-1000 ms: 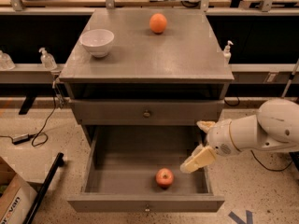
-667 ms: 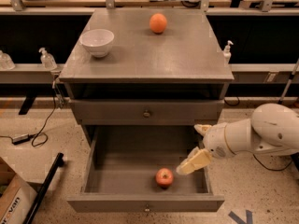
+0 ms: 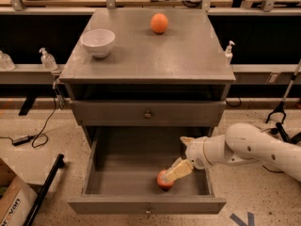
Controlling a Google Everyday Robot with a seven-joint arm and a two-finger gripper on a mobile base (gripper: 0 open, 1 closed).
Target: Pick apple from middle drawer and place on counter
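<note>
1. Wide, deep grey drawer [image 3: 127,166], lowest of the cabinet, pulled out toward the camera; small round metal knob [image 3: 148,210] on its front panel.
2. Small round red apple [image 3: 162,182], lying on the drawer floor close behind the front panel, right of centre.
3. My end effector [image 3: 171,175], pale yellow, reaching down into the drawer from the right; its tip lies against the apple's upper right side. It is fully open, and does not have hold of the apple.
4. My white rounded arm [image 3: 244,147], coming in from the right edge over the drawer's right wall.
5. Brown cardboard box [image 3: 11,202] and a black bar [image 3: 44,189] on the speckled floor, left of the drawer.
6. Shut grey drawer front [image 3: 117,114] above the open one, with a like knob.
7. Flat, matte grey desk top [image 3: 188,55], roughly square, edge slightly overhanging.
8. White ceramic bowl [image 3: 98,42], upright, at the top's left side.
9. Smooth orange fruit [image 3: 159,23], toward the far edge, well apart from the bowl.
10. Clear pump bottle [image 3: 229,51], just beyond the desk top's right edge.
</note>
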